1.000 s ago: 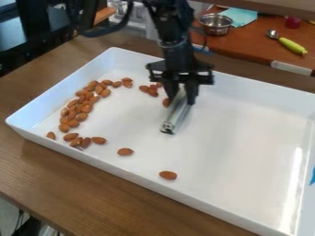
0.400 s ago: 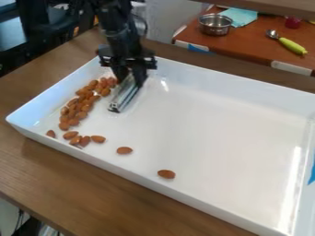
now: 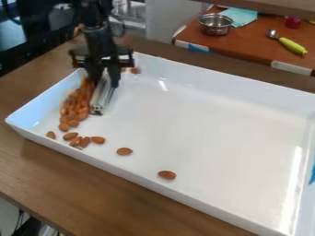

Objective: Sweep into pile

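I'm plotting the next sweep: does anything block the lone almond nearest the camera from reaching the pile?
Partly: a single almond lies roughly between that near almond and the pile; nothing else visible intervenes.

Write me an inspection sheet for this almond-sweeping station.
Surface: white tray on a wooden table; no spills seen.
Almonds: main cluster at the tray's left in view; smaller group nearer the camera; two strays, one beside that group, one farther right.
Silver bar: upper end in the claw, beside the main cluster.
Clutter in tray: nothing seen.
Claw: over the tray's far-left part, gripping the bar.
Cables: dark cords at lower left, beyond the table's edge.
Surroundings: metal bowl, teal cloth and green-handled spoon on a reddish counter.
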`<state>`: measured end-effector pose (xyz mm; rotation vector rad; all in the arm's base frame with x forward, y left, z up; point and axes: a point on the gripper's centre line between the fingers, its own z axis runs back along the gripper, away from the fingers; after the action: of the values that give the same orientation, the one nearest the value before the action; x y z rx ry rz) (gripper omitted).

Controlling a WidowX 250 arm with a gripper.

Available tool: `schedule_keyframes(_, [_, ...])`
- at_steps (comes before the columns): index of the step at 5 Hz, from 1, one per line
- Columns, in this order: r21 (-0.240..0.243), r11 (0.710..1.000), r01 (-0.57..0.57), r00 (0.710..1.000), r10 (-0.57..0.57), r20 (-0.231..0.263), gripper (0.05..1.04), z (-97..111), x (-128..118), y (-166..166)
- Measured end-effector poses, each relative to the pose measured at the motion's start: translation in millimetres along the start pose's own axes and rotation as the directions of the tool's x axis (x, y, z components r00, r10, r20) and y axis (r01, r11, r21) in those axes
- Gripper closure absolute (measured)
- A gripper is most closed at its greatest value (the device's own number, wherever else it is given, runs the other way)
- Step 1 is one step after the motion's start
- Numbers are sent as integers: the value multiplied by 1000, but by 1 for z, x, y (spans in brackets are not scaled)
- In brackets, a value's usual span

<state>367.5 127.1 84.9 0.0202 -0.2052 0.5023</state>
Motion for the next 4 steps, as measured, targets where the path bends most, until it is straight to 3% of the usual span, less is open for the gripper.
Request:
schedule_keyframes(1, [50, 993, -108, 994, 109, -31, 708, 8, -23, 8])
schedule_keyframes(2, [73, 986, -150, 988, 152, -20, 708, 15, -51, 2])
schedule_keyframes(3, [-32, 982, -186, 982, 187, 30, 708, 37, -55, -18])
schedule_keyframes(4, [-134, 963, -234, 972, 236, 2, 708, 57, -65, -52])
